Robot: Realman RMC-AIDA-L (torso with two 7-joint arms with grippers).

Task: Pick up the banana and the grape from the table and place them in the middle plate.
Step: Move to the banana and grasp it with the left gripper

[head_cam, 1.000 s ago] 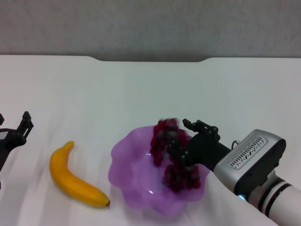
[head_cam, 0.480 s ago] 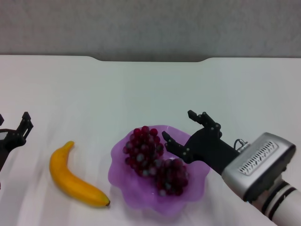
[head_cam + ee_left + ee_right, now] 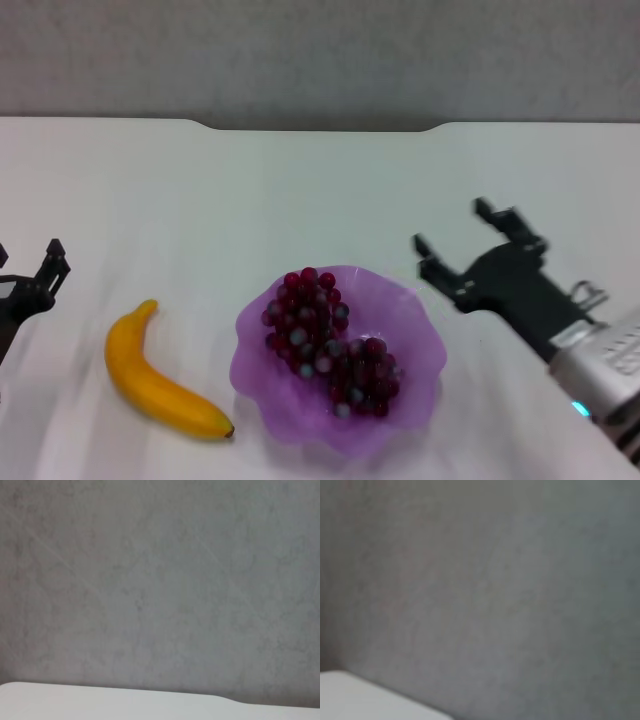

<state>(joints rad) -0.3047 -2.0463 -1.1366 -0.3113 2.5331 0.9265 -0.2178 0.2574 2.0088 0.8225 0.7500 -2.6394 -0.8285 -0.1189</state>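
The dark red grape [image 3: 332,346] bunch lies inside the translucent purple middle plate [image 3: 415,310] near the table's front. A yellow banana [image 3: 150,378] rests on the white table [image 3: 250,190] to the left of the plate, apart from it. My right gripper [image 3: 463,237] is open and empty, off to the right of the plate and clear of its rim. At the far left edge, left of the banana, the left gripper [image 3: 40,268] shows only partly. Both wrist views show just the grey wall and a strip of table.
The table's far edge has a shallow notch [image 3: 320,127] in front of a grey wall. Bare white tabletop lies behind the plate and on both sides of it.
My right gripper let the grape go into the plate, opened, and pulled back to the right. The grape bunch settled in the plate. The left arm and the banana stayed put.
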